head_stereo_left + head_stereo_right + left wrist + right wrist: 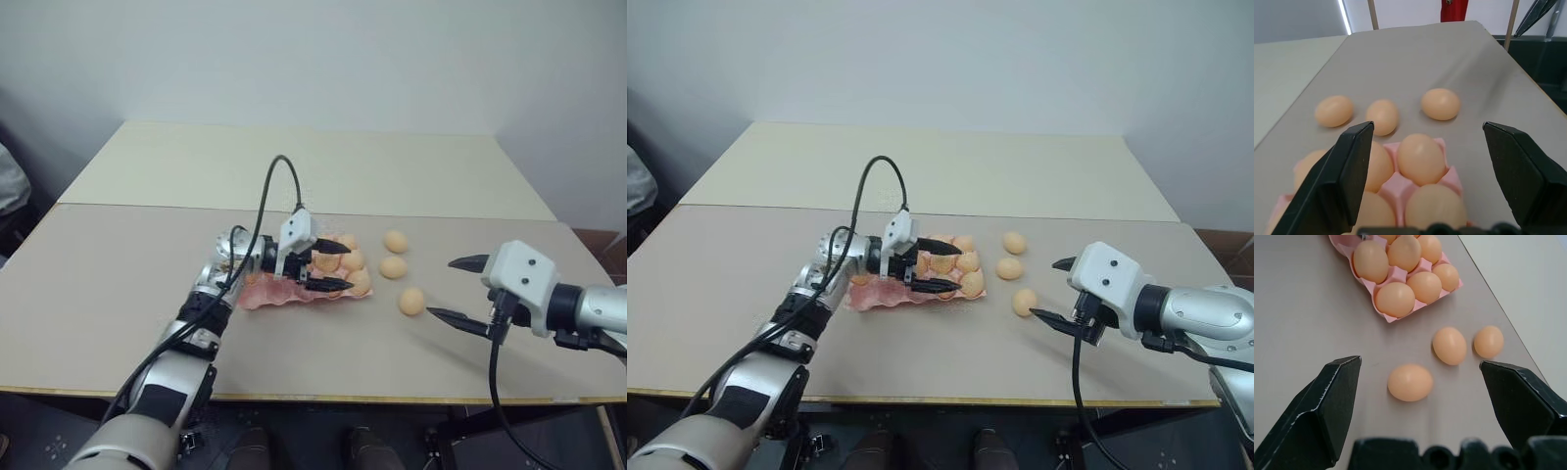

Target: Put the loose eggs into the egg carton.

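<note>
The pale pink egg carton (259, 295) lies near the middle of the table with several tan eggs (1420, 158) seated in its cups. My left gripper (341, 266) hovers over the carton's right end, open, with nothing between its fingers. Three loose eggs (396, 241) (393, 266) (411, 301) lie on the table just right of the carton. In the right wrist view these loose eggs (1410, 382) (1449, 345) (1488, 341) lie ahead of my right gripper (1420, 364). My right gripper (441, 288) is open and empty, just right of the nearest loose egg.
The table (118, 294) is made of two beige tops joined by a seam behind the carton. A black cable (272, 186) arcs up over my left wrist. The table's front edge runs close under both arms.
</note>
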{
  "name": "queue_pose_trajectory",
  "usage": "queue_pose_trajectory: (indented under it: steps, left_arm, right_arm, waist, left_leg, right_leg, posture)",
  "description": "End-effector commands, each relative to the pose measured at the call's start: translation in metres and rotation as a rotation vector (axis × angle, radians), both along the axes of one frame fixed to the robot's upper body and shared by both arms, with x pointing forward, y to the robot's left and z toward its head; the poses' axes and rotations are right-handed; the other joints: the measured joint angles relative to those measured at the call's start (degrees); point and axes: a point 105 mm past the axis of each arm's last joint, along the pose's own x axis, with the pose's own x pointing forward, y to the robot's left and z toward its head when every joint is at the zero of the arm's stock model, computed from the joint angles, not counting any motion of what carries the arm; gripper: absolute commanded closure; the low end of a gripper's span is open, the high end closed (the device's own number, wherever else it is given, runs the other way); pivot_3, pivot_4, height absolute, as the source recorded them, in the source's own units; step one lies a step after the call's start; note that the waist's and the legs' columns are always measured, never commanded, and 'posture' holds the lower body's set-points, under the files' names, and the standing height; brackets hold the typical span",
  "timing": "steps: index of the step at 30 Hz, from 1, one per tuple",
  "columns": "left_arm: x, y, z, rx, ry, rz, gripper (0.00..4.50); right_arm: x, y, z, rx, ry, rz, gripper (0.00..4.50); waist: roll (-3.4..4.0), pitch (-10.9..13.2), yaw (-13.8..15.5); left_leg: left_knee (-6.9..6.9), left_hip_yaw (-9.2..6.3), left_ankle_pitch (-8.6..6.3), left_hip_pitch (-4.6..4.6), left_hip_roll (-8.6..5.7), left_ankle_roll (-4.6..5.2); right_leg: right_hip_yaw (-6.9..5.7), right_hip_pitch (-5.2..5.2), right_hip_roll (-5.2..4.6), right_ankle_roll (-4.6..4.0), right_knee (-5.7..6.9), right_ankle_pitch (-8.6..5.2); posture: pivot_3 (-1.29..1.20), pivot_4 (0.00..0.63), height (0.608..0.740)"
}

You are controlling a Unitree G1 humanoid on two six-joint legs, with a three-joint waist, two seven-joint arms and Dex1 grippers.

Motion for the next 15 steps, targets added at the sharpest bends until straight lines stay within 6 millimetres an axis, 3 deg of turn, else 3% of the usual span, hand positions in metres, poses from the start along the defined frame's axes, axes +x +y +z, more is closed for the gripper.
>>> queue_pose_trajectory:
  steps: [1, 6, 11, 15]
  left_arm:
    - [-0.007, 0.025, 0.022, -0.023, -0.075, 0.032, 0.62]
    - [-0.023, 0.076, 0.035, 0.010, -0.132, 0.121, 0.62]
    - [-0.051, 0.130, 0.048, 0.039, -0.169, 0.220, 0.62]
    - [-0.070, 0.156, 0.060, 0.033, -0.191, 0.301, 0.62]
  right_arm:
    - [0.000, -0.002, 0.011, -0.024, -0.052, 0.010, 0.00]
    - [0.000, -0.006, 0.011, -0.031, -0.042, 0.013, 0.00]
    - [0.001, -0.012, 0.010, -0.043, -0.024, 0.013, 0.00]
    - [0.002, -0.016, 0.009, -0.050, -0.007, 0.023, 0.00]
  waist:
    - [0.01, 0.00, -0.26]
    - [0.01, 0.00, -0.76]
    - [0.02, 0.00, -1.01]
    - [0.03, 0.01, -0.91]
  left_leg:
    - [-0.01, 0.00, 0.00, 0.02, 0.01, 0.00]
    - [-0.01, 0.01, 0.00, 0.04, 0.04, 0.00]
    - [-0.01, 0.03, 0.00, 0.04, 0.04, -0.01]
    - [-0.03, 0.05, -0.01, 0.05, 0.05, -0.01]
  right_leg:
    - [0.00, 0.01, 0.00, 0.00, 0.00, 0.00]
    - [-0.01, 0.01, -0.01, -0.02, 0.01, -0.01]
    - [-0.06, 0.01, -0.09, -0.25, 0.01, -0.17]
    - [-0.09, 0.00, -0.13, -0.30, 0.02, -0.21]
  posture:
    - [0.00, 0.150, 0.740]
    - [0.00, 0.150, 0.740]
    - [0.00, 0.150, 0.740]
    - [0.00, 0.150, 0.740]
